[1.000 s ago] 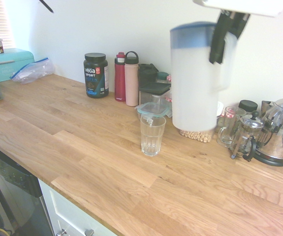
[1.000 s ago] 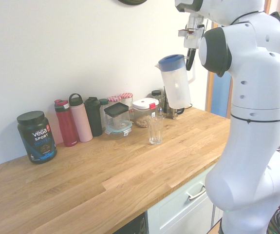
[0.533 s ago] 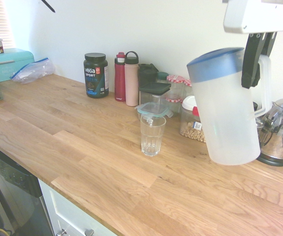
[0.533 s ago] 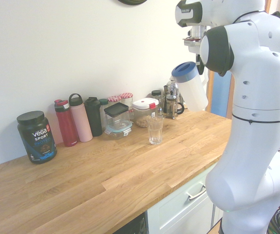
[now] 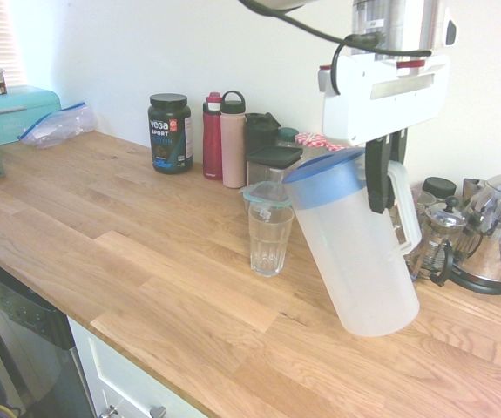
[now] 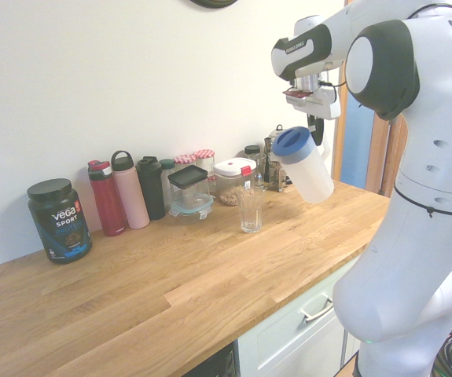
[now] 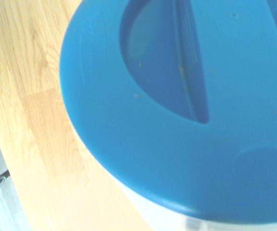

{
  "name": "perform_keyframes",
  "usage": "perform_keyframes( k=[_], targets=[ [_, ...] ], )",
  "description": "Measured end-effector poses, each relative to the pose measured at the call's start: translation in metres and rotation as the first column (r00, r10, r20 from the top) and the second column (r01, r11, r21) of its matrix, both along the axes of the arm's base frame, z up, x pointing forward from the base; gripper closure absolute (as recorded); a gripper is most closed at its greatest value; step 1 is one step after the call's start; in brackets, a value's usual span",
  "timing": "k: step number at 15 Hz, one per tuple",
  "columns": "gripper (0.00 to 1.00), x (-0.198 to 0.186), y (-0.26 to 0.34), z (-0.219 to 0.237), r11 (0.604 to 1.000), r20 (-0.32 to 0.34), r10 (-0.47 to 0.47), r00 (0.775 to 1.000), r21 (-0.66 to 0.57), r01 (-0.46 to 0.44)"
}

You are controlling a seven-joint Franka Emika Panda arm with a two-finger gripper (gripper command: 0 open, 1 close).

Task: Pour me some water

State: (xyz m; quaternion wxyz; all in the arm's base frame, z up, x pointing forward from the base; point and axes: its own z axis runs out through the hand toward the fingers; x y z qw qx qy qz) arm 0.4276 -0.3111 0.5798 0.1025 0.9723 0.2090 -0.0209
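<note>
My gripper point(image 5: 382, 174) point(image 6: 317, 126) is shut on the white handle of a frosted-white jug point(image 5: 355, 252) point(image 6: 304, 166) with a blue lid point(image 5: 324, 179) point(image 7: 186, 96). The jug hangs tilted above the wooden counter point(image 5: 145, 252), its lid leaning toward a clear ribbed glass point(image 5: 269, 237) point(image 6: 250, 210) that stands upright just beside it. No stream shows between jug and glass, and the water itself cannot be made out through the frosted wall. The blue lid fills the wrist view.
Along the wall stand a dark Vega tub point(image 5: 170, 132), a red bottle point(image 5: 213, 136), a pink bottle point(image 5: 233, 139), lidded containers point(image 5: 272, 165), a French press point(image 5: 442, 239) and a steel kettle point(image 5: 498, 231). A teal box point(image 5: 10, 111) and bag sit far left.
The jug swung out toward the kettle side, then came back lower and nearer the glass, now tilted with its lid toward the glass. The glass has not moved.
</note>
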Motion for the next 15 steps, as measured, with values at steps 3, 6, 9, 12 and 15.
perform_keyframes(
  k=[3, 6, 9, 12, 15],
  targets=[
    [1.0, 0.007, 0.019, -0.017, 1.0, 0.016, 0.003, 1.0, -0.026, -0.002],
    [1.0, 0.023, 0.043, -0.018, 0.999, 0.027, 0.003, 1.0, -0.038, -0.002],
    [1.0, 0.029, 0.052, -0.029, 0.997, 0.019, 0.011, 1.0, -0.075, -0.009],
    [1.0, 0.03, 0.054, -0.035, 0.993, 0.013, 0.02, 1.0, -0.114, -0.018],
    [1.0, 0.037, 0.06, -0.029, 0.982, 0.019, 0.052, 0.998, -0.183, -0.047]
  ],
)
